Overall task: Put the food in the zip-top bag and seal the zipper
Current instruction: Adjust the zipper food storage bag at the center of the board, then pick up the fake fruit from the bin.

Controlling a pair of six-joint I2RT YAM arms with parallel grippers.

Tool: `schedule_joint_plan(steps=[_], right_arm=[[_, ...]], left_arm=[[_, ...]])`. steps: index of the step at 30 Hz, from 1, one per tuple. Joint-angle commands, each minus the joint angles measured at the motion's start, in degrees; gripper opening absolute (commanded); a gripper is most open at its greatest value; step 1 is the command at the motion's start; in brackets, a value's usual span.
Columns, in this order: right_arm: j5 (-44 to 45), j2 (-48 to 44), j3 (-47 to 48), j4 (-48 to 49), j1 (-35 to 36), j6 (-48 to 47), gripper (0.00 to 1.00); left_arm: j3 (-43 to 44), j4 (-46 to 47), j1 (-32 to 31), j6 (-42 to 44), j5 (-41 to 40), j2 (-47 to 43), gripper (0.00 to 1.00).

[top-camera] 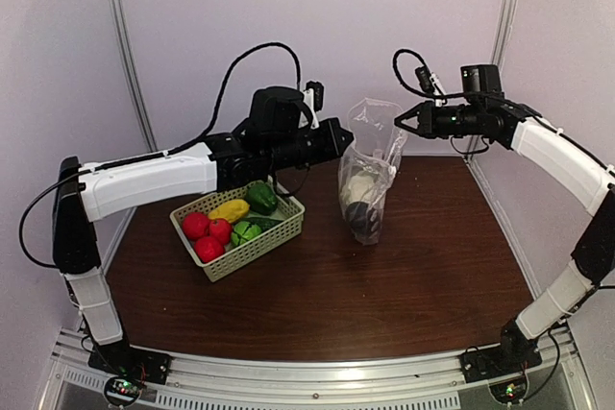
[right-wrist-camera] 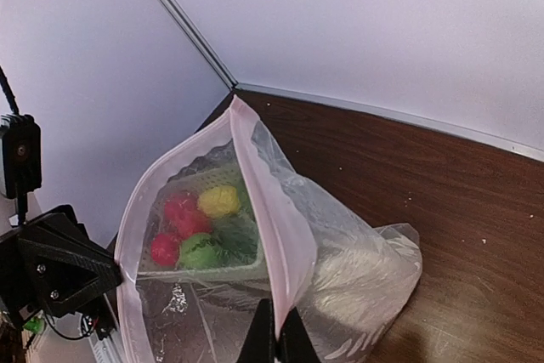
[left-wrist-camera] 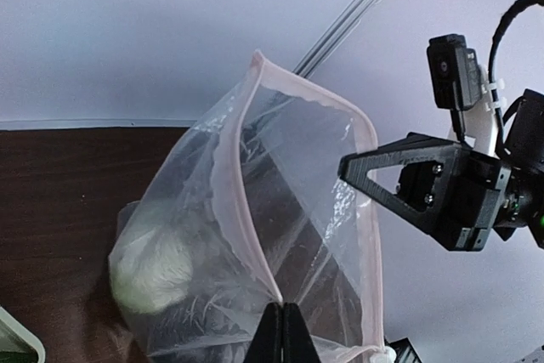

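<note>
Near left, basket (top-camera: 258, 249) holds red fruits (top-camera: 207, 234) and greens. Bag (top-camera: 375, 156) mid-table, right of basket: long axis upright, mouth up and gaping. Clear, pink zipper (right-wrist-camera: 274, 210); white cauliflower (top-camera: 360, 187) inside. Left gripper (left-wrist-camera: 280, 310) pressed together, pinching zipper. Right gripper (right-wrist-camera: 276, 310) same, opposite side.

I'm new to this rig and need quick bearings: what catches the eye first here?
The zip-top bag hangs upright mid-table, its mouth pinched by the left gripper and the right gripper, with a white cauliflower inside. Left of it sits a pale green basket of bright toy produce.
</note>
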Motion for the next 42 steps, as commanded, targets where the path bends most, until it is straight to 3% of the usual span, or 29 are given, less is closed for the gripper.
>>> schedule_joint_plan(steps=[1,6,7,9,10,16,21,28,35,38,42], right_arm=[[8.70,-0.96,4.81,-4.00,-0.23,-7.18,0.00],[13.79,-0.94,6.48,-5.77,-0.21,-11.69,0.00],[14.71,-0.98,6.09,-5.68,-0.14,-12.07,0.00],[15.69,-0.49,5.14,-6.12,-0.07,-13.27,0.00],[16.25,-0.27,4.29,-6.31,0.03,-13.97,0.00],[17.57,-1.33,-1.87,-5.85,1.54,-18.44,0.00],[15.47,-2.20,-5.34,-5.11,3.90,-19.44,0.00],[13.89,-0.46,-8.64,-4.30,10.26,-21.33,0.00],[11.24,-1.25,-13.76,0.69,11.11,-24.33,0.00],[10.39,-1.78,-15.61,1.63,11.15,-24.09,0.00],[10.67,-3.37,-18.43,3.30,11.15,-24.38,0.00]], left_arm=[[-0.43,0.95,-0.11,0.37,-0.76,1.45,0.00],[2.46,-1.96,0.32,1.01,1.13,3.91,0.03],[3.10,-2.94,0.70,0.95,2.53,4.57,0.14],[4.03,-6.04,1.50,0.70,4.68,5.49,0.46],[4.00,-7.82,1.91,0.78,5.12,5.56,0.54],[-4.66,-14.05,4.50,7.89,4.17,-1.21,0.71],[-9.04,-25.49,9.91,11.98,0.35,-4.67,0.75],[-17.31,-26.71,17.81,13.41,-1.26,-9.04,0.73],[-10.40,-37.14,21.05,15.92,-1.43,-3.30,0.67],[-7.94,-44.73,21.03,16.85,-0.38,-1.52,0.75],[-10.48,-46.34,21.14,17.40,-2.40,-1.74,0.79]])
